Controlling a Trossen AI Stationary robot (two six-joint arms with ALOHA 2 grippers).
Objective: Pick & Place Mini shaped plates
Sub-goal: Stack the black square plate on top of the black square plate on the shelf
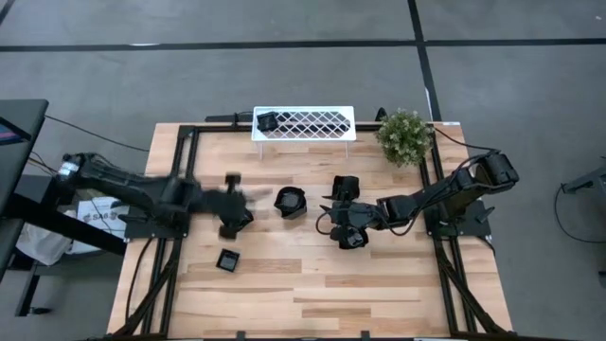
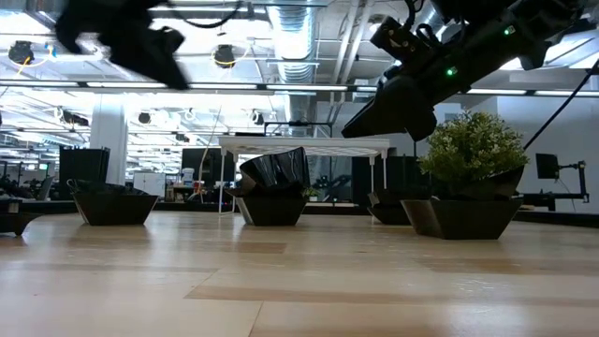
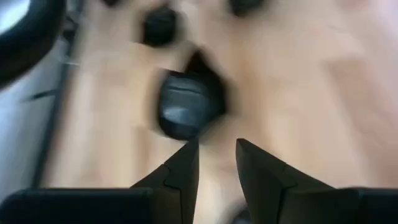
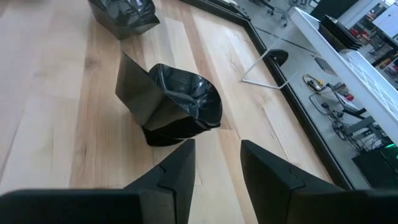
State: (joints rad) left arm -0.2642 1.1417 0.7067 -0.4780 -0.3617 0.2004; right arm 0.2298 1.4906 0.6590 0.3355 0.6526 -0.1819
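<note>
Your left pincer [image 3: 214,165] hangs part-open and empty over a blurred, probably rounded, dish [image 3: 183,112] left of the white rack [image 1: 303,124]. Your right pincer [image 4: 214,163], equally parted and empty, hovers above an angular dish [image 4: 174,102] below the rack on the desk [image 1: 379,284].

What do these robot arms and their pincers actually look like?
Both arms are dark, jointed and slim, with black cables trailing along the table's edges. The left pincer and right pincer each end in two black, angular, wedge-shaped fingers. A small green light glows on one arm in the low view.

Both arms [image 1: 123,185] are matte black with angular wedge-shaped fingers [image 4: 171,177] and green indicator lights showing only on the right one.
</note>
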